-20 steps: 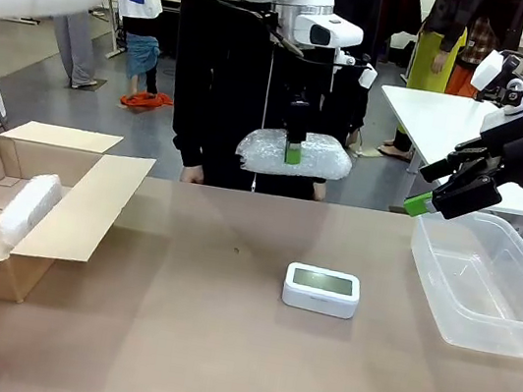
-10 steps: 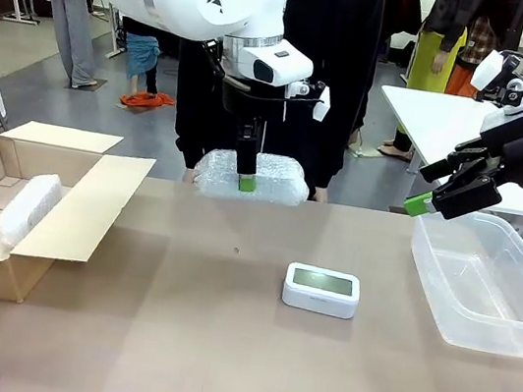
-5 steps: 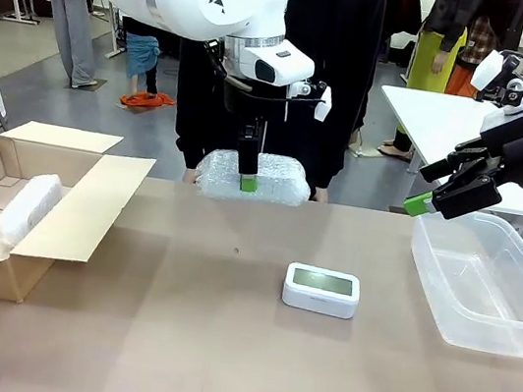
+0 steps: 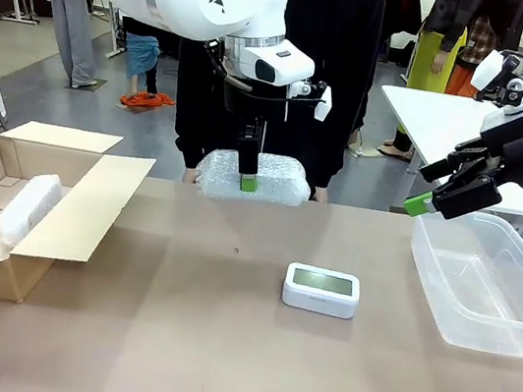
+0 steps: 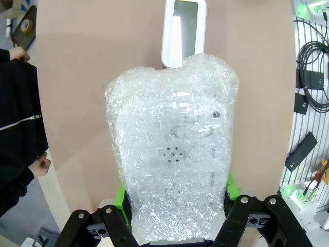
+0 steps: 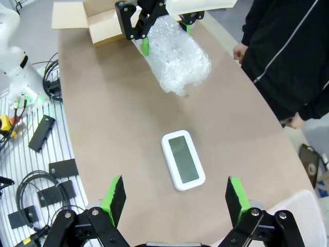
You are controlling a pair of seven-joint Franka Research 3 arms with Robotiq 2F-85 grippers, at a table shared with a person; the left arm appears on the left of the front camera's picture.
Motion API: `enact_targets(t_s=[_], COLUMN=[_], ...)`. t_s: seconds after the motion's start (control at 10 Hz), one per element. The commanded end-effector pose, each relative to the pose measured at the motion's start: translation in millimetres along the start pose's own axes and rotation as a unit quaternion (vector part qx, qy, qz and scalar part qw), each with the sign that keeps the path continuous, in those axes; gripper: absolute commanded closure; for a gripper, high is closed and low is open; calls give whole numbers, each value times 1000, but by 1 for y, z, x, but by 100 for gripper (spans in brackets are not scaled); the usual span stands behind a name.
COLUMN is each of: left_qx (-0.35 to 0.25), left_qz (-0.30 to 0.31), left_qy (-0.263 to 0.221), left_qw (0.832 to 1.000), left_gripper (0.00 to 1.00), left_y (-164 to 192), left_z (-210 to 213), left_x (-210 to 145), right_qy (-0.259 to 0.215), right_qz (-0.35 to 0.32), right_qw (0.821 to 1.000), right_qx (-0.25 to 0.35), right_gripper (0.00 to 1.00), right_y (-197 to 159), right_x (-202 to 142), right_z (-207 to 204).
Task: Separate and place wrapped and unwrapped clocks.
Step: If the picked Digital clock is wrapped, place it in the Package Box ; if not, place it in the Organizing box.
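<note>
The bundle (image 4: 279, 181), clenched in the left fingers (image 4: 247, 183), has dropped and shifted left over two seconds and now hangs still, beyond and left of the clock (image 4: 321, 290) on the worktop (image 4: 169, 341). It looks bound for the box (image 4: 92, 199) far left of the clock, where a second bundle (image 4: 29, 207) lies; the right fingers (image 4: 418, 203), right of the clock, stay spread and empty

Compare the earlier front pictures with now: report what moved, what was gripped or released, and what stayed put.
The left gripper, shut on the wrapped bundle throughout, carried it lower and toward the robot's left, nearer the cardboard box, then held still. Nothing was newly gripped or released. The right gripper stayed open near the plastic bin; the bare clock and the bundle in the box did not move.
</note>
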State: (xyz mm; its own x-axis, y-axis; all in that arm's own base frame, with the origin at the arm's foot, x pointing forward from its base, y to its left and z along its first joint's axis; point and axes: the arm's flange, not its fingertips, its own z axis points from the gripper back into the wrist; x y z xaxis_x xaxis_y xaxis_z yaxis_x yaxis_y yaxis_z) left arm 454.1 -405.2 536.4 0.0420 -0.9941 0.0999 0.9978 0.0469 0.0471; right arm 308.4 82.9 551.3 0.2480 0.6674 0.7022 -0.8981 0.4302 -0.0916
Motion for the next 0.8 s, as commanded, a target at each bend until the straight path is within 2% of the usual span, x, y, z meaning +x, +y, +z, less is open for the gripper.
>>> enact_targets(t_s=[0.0, 0.4, 0.5, 0.6, 0.7], left_qx=[3, 3, 0, -9, -6], left_qz=[7, 7, 0, 53, 138], left_qy=[7, 7, 0, 7, -3], left_qw=[1000, 1000, 1000, 999, 990], left_gripper=[80, 80, 20, 20, 20], left_y=[-1, -1, 0, 3, 12], left_z=[4, 4, 0, 3, 10], left_x=[1, 1, 0, -18, -50], right_qy=[-10, -10, -10, -10, -10], right_qz=[2, 2, 2, 2, 2], right_qw=[1000, 1000, 1000, 1000, 1000], right_qx=[12, 12, 12, 12, 12], right_gripper=[0, 0, 0, 0, 0], right_y=[-1, -1, -1, -1, -1], right_x=[-3, -3, -3, -3, -3], right_z=[-2, -2, -2, -2, -2])
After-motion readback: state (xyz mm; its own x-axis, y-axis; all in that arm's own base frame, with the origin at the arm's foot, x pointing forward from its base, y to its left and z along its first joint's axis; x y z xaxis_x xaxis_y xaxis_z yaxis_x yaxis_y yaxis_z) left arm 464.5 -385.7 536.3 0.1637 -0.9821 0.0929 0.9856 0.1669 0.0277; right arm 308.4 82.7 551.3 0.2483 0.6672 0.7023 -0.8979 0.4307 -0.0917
